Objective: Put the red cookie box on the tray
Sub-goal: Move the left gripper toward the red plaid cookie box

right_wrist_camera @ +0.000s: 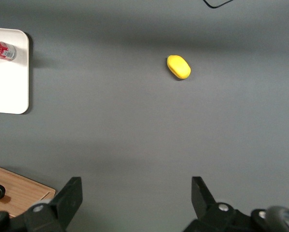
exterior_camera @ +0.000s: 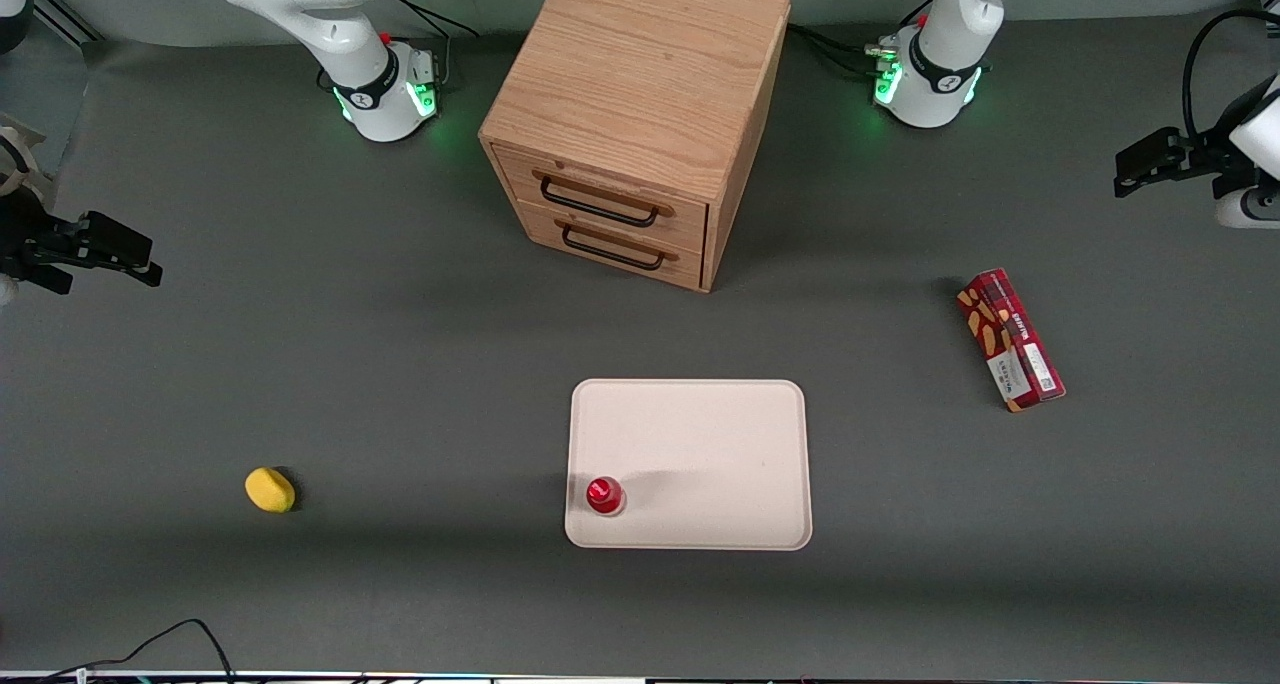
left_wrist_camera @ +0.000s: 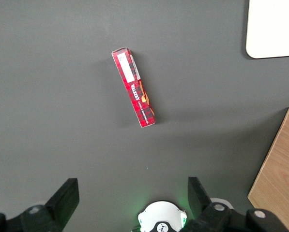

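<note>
The red cookie box (exterior_camera: pixel 1010 339) lies flat on the grey table toward the working arm's end, well apart from the tray (exterior_camera: pixel 700 434). It is long and narrow, with cookie pictures and a white label. It also shows in the left wrist view (left_wrist_camera: pixel 134 87). The left gripper (exterior_camera: pixel 1137 169) hangs above the table at the working arm's end, farther from the front camera than the box. In the left wrist view the gripper (left_wrist_camera: pixel 132 198) is open and empty, with the box lying clear of its fingers. A corner of the tray (left_wrist_camera: pixel 272 29) shows there too.
A small red-capped item (exterior_camera: pixel 604 495) stands on the tray's near corner. A wooden two-drawer cabinet (exterior_camera: pixel 640 114) stands farther from the front camera than the tray. A yellow rounded object (exterior_camera: pixel 270 490) lies toward the parked arm's end.
</note>
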Action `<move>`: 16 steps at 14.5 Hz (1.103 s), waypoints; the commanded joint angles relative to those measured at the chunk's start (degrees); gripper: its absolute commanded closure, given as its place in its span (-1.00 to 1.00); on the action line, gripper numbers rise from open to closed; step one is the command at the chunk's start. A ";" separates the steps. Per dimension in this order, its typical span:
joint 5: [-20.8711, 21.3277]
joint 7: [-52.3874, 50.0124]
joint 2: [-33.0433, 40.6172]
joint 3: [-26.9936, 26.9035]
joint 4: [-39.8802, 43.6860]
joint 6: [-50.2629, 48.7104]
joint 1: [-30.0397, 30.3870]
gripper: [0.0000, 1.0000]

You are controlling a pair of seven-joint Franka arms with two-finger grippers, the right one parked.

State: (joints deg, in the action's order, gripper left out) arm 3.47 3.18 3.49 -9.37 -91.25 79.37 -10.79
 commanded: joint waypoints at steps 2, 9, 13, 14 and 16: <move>1.45 0.43 -2.26 0.93 3.53 -2.64 0.34 -1.00; 1.54 2.71 -4.46 -0.82 -2.94 0.23 0.51 -1.00; 0.58 1.57 -6.29 -2.67 -17.44 15.95 0.60 -1.00; -0.90 1.48 -8.13 -3.72 -19.03 19.21 0.77 -1.00; -3.37 1.83 -13.13 -5.66 -19.05 23.09 0.77 -1.00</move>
State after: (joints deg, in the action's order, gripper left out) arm 2.10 4.57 -6.46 -13.50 -109.54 99.06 -10.08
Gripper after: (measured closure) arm 0.000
